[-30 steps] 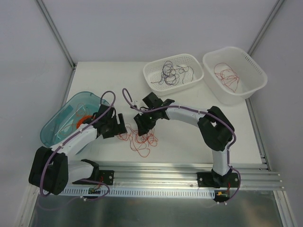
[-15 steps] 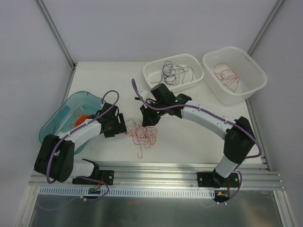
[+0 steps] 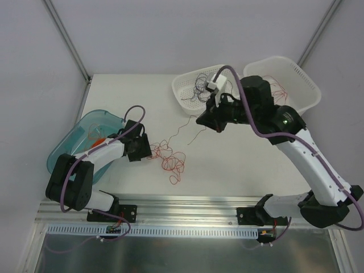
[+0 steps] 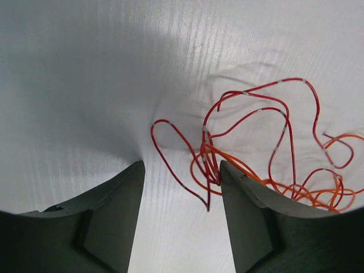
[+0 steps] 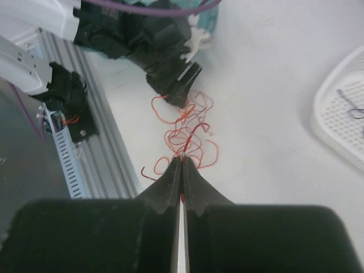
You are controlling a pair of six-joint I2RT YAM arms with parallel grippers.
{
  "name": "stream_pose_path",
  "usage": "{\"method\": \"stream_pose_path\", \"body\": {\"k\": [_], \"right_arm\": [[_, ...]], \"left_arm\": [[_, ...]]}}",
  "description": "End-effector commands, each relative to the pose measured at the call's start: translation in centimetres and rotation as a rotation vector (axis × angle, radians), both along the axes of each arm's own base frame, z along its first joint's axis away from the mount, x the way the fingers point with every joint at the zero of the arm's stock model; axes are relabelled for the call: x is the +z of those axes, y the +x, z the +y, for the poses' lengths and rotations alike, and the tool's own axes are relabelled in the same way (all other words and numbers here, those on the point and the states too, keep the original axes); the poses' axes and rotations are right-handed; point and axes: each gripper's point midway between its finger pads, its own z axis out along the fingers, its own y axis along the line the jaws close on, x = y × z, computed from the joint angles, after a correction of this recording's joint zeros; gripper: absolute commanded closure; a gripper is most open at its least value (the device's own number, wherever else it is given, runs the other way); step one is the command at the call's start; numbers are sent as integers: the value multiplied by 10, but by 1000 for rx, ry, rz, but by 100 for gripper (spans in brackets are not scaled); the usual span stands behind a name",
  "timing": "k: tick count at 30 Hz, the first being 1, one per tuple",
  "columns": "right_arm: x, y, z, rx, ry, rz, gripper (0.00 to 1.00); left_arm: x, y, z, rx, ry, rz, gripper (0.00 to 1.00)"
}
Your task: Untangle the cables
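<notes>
A tangle of thin red cables lies on the white table in front of the arms. My left gripper rests low at the tangle's left edge. In the left wrist view it stands open, and loose ends of the red cables lie between its fingers, against the right finger's tip. My right gripper hangs above the table, back and right of the tangle. In the right wrist view it is shut on one red cable strand that stretches down to the tangle.
A teal bin holding an orange coil sits at the left. At the back stand a white basket with dark cables and a second white basket with red cables. An aluminium rail runs along the near edge.
My right gripper shut on a red strand and rose back and to the right, drawing it out of the tangle. My left gripper's jaws narrowed and it shifted slightly right.
</notes>
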Motion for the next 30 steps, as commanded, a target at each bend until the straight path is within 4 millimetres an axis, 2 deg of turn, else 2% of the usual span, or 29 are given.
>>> {"method": "stream_pose_path", "body": {"k": [1,2,4,5,7,8,9,12,16,18,21,22,24,28,29,30], "right_arm": [[63,-1,-35,-110,99,-130,99],[91,-6,-47,-131,155,-188,99],[121,0,-64,-206,230,-263,99],[141,-6,-79,-243,276,-316,99],[165,-4,-98,-329,330,-395,99],[173,-5,-106,-360,342,-426,99],[182,-5,-123,-431,352,-466,99],[193,-3,-150,-546,349,-536,99],[192,1,-167,-640,340,-553,99],[185,4,-171,-672,330,-549,99],[163,13,-177,-722,273,-514,99],[149,17,-176,-730,234,-489,99],[134,23,-185,-783,180,-482,99],[67,37,-191,-857,24,-331,99],[32,42,-190,-875,-35,-265,99],[15,42,-191,-888,-49,-229,99]], "left_arm": [[-6,-7,-1,-10,-11,44,44],[-6,-8,-1,-10,-12,46,44],[-6,-9,0,-8,-14,48,44],[-5,-9,-1,-10,-18,47,44],[-5,-9,-2,-10,-22,50,44],[-5,-9,-3,-9,-25,47,44],[-4,-8,-3,-9,-28,45,44],[-4,-8,-4,-6,-31,48,44],[-3,-9,-5,-2,-40,46,45],[0,-7,-6,0,-49,39,45],[6,-8,-10,-6,-73,26,45],[8,-9,-11,-10,-81,23,45],[16,-9,-12,-15,-94,1,43],[35,-10,-19,-50,-140,-58,39],[44,-11,-21,-64,-160,-90,38],[48,-13,-22,-75,-168,-105,37]]}}
